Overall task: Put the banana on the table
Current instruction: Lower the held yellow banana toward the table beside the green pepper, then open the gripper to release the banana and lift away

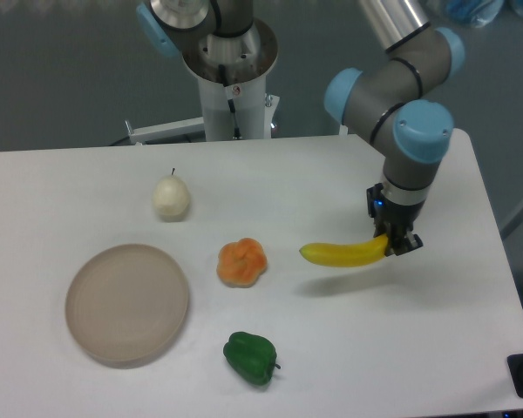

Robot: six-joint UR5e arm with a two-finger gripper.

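Observation:
The bright yellow banana [340,253] hangs nearly level just above the white table [436,348], right of centre, casting a shadow below it. My gripper [390,243] is shut on its right end, with the arm rising behind it toward the top right. The banana's free tip points left toward the orange fruit.
An orange ridged fruit [241,261] lies left of the banana. A green pepper [250,356] sits near the front edge. A round beige plate [127,302] is at the front left, and a pale pear [171,198] stands behind it. The robot's base column [234,78] rises at the back.

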